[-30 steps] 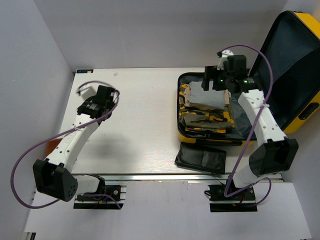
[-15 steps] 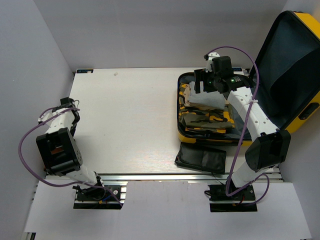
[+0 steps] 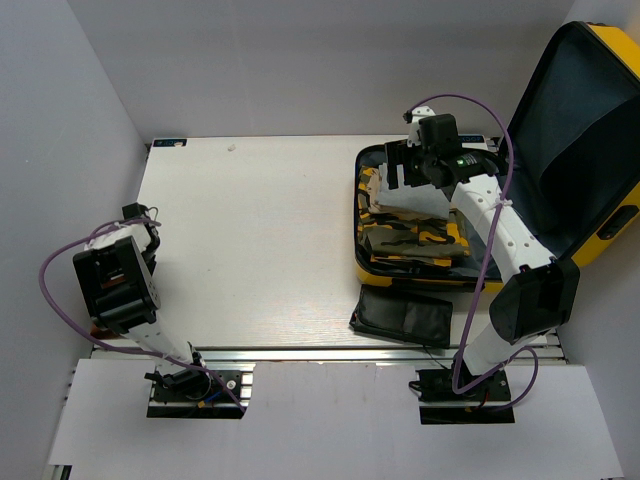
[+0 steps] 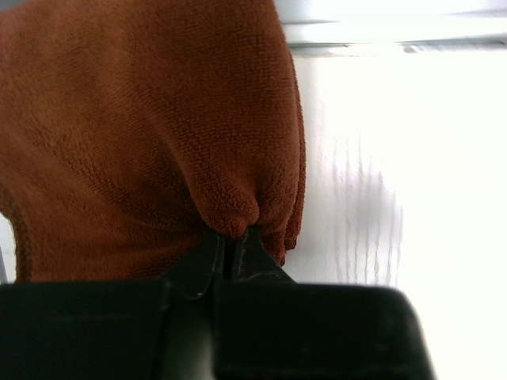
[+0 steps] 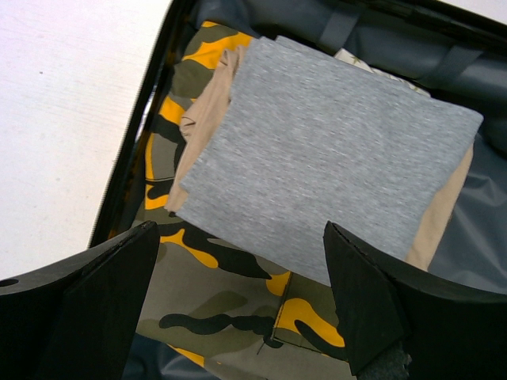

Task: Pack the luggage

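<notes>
The luggage (image 3: 612, 225) is a yellow hard-shell suitcase lying open at the right of the table, its lid propped up. Inside it, a grey folded garment (image 5: 333, 158) rests on a beige one, on top of camouflage clothing (image 5: 230, 301). My right gripper (image 5: 242, 237) hovers open just above this stack, nothing between its fingers, seen from the top at the suitcase's far left corner (image 3: 405, 165). My left arm (image 3: 115, 285) is folded back at the table's left near edge. There the left gripper (image 4: 234, 237) is shut on a fold of a brown towel (image 4: 150, 119).
A flat black pouch (image 3: 402, 318) lies on the table just in front of the suitcase. Grey walls stand close on the left and right. The raised lid (image 3: 580, 120) stands behind and to the right of my right arm.
My left arm swung back from mid-table to the left near edge, and its gripper closed on the brown towel. The right gripper shifted slightly left over the suitcase, still open.
</notes>
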